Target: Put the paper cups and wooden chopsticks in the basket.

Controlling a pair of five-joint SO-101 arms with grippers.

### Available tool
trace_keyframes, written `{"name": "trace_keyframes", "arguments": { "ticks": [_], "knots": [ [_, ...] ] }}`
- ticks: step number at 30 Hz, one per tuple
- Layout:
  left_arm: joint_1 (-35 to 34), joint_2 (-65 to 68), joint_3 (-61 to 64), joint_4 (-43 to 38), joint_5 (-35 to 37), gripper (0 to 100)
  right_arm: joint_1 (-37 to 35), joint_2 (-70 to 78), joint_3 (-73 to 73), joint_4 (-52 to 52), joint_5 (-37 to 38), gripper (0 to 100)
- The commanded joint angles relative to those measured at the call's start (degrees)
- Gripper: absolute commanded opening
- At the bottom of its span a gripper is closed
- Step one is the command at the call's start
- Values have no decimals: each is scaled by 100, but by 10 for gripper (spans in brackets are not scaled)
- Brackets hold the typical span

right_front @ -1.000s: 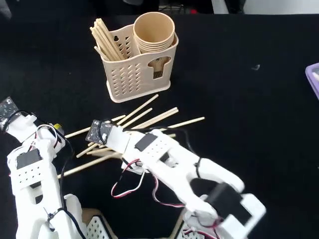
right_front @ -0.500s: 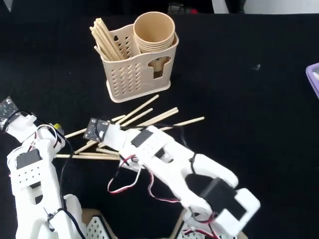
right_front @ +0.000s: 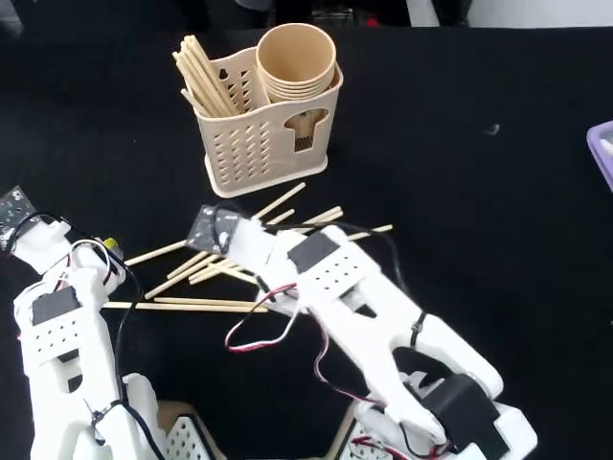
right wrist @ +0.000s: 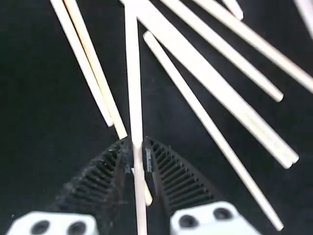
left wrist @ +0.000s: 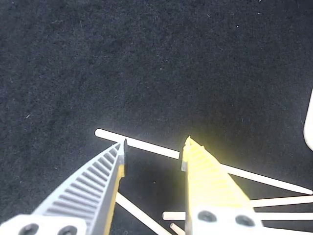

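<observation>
Pinching one chopstick (right wrist: 132,73) along its own axis, the right hand (right wrist: 138,149) sat closed over the bench (right_front: 479,240), nearer the basket (right_front: 254,144) than the left hand (left wrist: 154,147), which was spread and empty.

black table cover (right_front: 479,240); purple object's edge (right_front: 602,149) at far right side
</observation>
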State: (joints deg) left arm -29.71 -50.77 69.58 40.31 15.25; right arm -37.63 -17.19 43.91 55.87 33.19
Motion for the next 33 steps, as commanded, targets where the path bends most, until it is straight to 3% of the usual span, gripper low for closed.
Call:
{"name": "trace_keyframes", "arguments": {
  "ticks": [1, 4, 9, 15, 17, 22, 29, 33],
  "knots": [
    [4, -149, -31, -105, -35, 198, -536, -224, -110, -545, -448, 11],
    [4, -149, -31, -105, -35, 198, -879, 31, -13, -1116, -1002, 11],
    [4, -149, -31, -105, -35, 198, -941, 936, -57, -1433, -1152, 25],
    [4, -149, -31, -105, -35, 198, -949, 1358, -286, -1002, -1284, 222],
    [4, -149, -31, -105, -35, 198, -949, 1358, -347, -879, -1222, 239],
    [4, -149, -31, -105, -35, 198, -949, 1429, -374, -879, -1169, 181],
    [4, -149, -31, -105, -35, 198, -941, 1877, -365, -835, -510, 116],
    [4, -149, -31, -105, -35, 198, -923, 1701, -374, -835, -615, 12]
  ]
}}
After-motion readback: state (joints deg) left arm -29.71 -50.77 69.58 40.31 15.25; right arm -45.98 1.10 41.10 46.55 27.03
